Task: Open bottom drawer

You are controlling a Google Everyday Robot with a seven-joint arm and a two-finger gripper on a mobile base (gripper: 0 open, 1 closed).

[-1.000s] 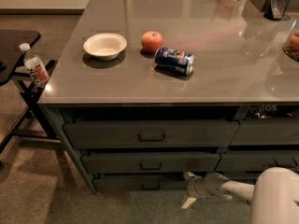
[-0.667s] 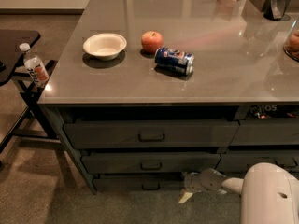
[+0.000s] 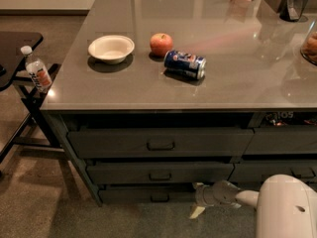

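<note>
The bottom drawer (image 3: 129, 195) is the slim dark grey front lowest in the left stack, with a small black loop handle (image 3: 159, 198) at its centre. It looks closed or nearly closed, and its inside does not show. My gripper (image 3: 195, 199) is low at the right end of that drawer front, to the right of the handle and apart from it. It is open, with one pale finger (image 3: 196, 212) angled down toward the floor and the other up by the drawer's top edge. My white arm (image 3: 282, 207) comes in from the lower right.
Two taller drawer fronts, the top (image 3: 160, 143) and the middle (image 3: 159, 173), sit above. A neighbouring stack (image 3: 282, 140) is to the right. On the counter are a white bowl (image 3: 111, 47), an apple (image 3: 161, 43) and a lying can (image 3: 184, 64). A water bottle (image 3: 36, 72) stands on a black side table at left.
My arm's white body has shifted slightly left. The gripper stays at about the same spot by the bottom drawer's right end. The drawers have not visibly moved.
</note>
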